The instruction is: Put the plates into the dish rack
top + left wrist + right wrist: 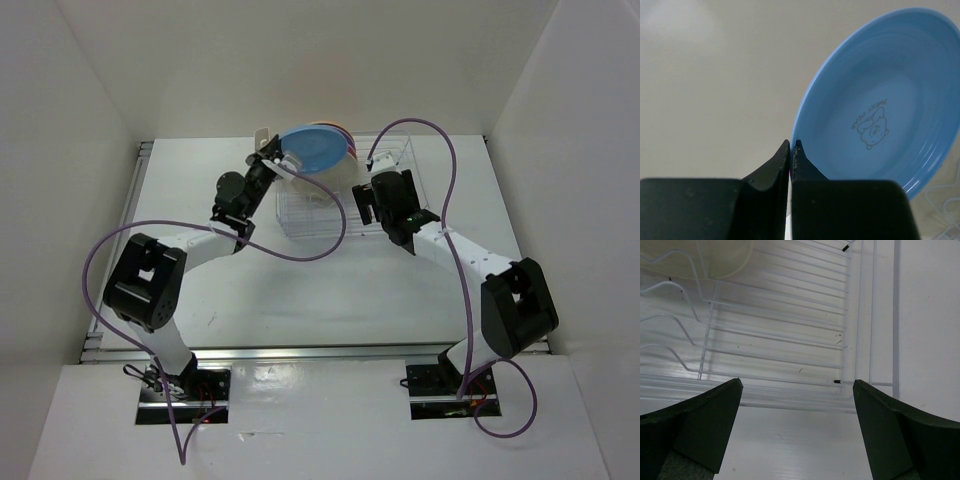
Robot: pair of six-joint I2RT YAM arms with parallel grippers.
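Note:
My left gripper is shut on the rim of the sky blue plate and holds it tilted on edge over the far left part of the dish rack. In the left wrist view the fingertips meet at the plate's lower left rim. Rims of orange and purple plates show just behind the blue one. A cream plate stands in the rack and also shows in the right wrist view. My right gripper is open and empty at the rack's near right edge.
White walls enclose the table on the left, right and back. The left arm's purple cable loops across the table in front of the rack. The right arm's cable arches over the rack's right end.

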